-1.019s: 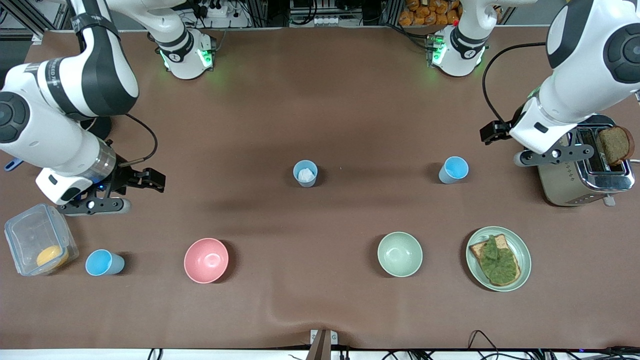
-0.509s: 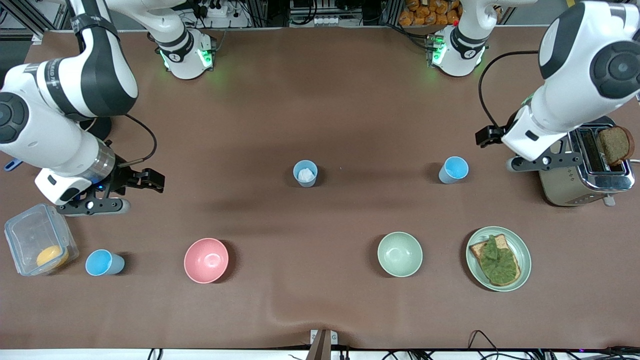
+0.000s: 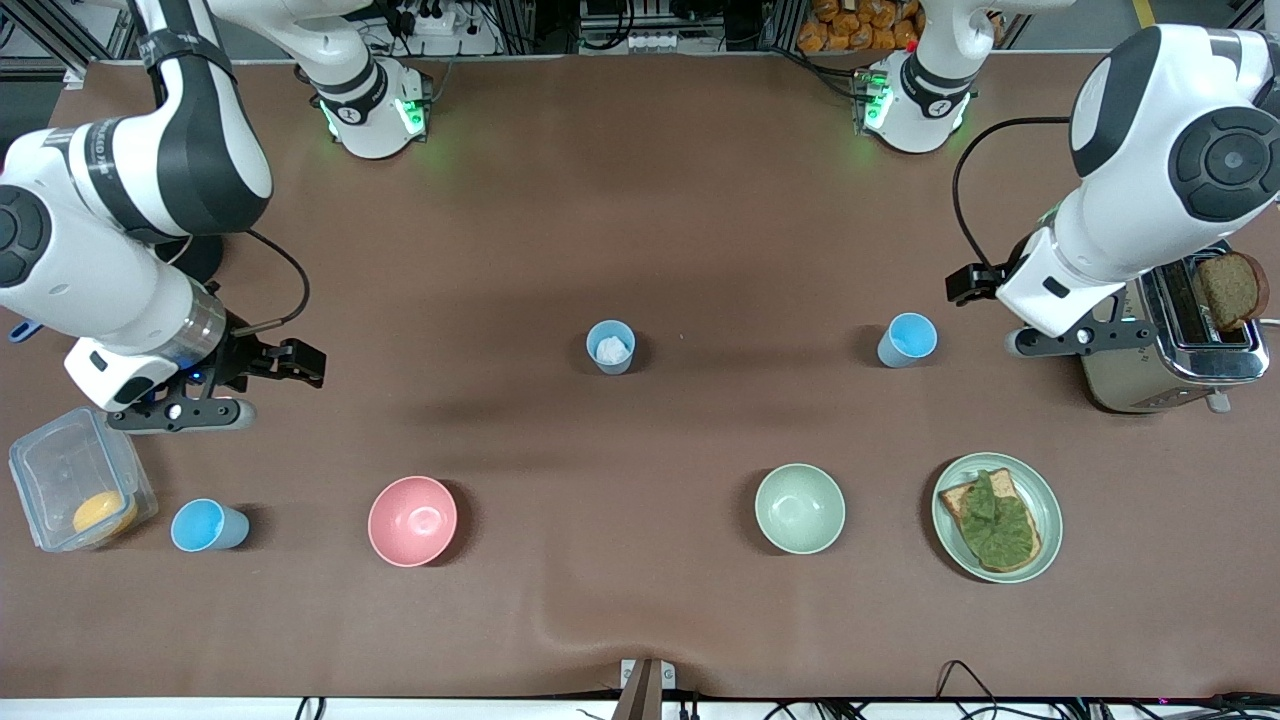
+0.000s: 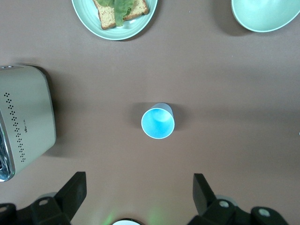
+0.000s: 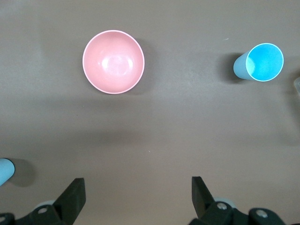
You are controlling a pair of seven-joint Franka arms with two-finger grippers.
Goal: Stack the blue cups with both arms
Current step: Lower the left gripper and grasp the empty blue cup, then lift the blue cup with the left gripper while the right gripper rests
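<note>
Three blue cups stand upright on the brown table. A sky-blue cup (image 3: 908, 340) (image 4: 158, 123) stands toward the left arm's end, beside the toaster. My left gripper (image 3: 1078, 342) (image 4: 139, 193) hangs open and empty above the table between that cup and the toaster. Mid-table is a paler greyish-blue cup (image 3: 611, 347) (image 5: 4, 171) with something white inside. Another sky-blue cup (image 3: 208, 526) (image 5: 260, 62) stands toward the right arm's end, nearer the front camera. My right gripper (image 3: 178, 413) (image 5: 137, 196) is open and empty, hanging over the table by the clear container.
A toaster (image 3: 1170, 350) (image 4: 23, 122) holds a bread slice. Nearer the front camera are a plate (image 3: 1043, 530) (image 4: 89, 16) with toast and greens, a pale green bowl (image 3: 800, 508) (image 4: 262, 14) and a pink bowl (image 3: 412, 520) (image 5: 113, 62). A clear container (image 3: 75, 480) holds something orange.
The left arm has shifted its gripper only slightly beside the toaster. The right gripper has drifted slightly. Both grippers stay open and the cups have not moved.
</note>
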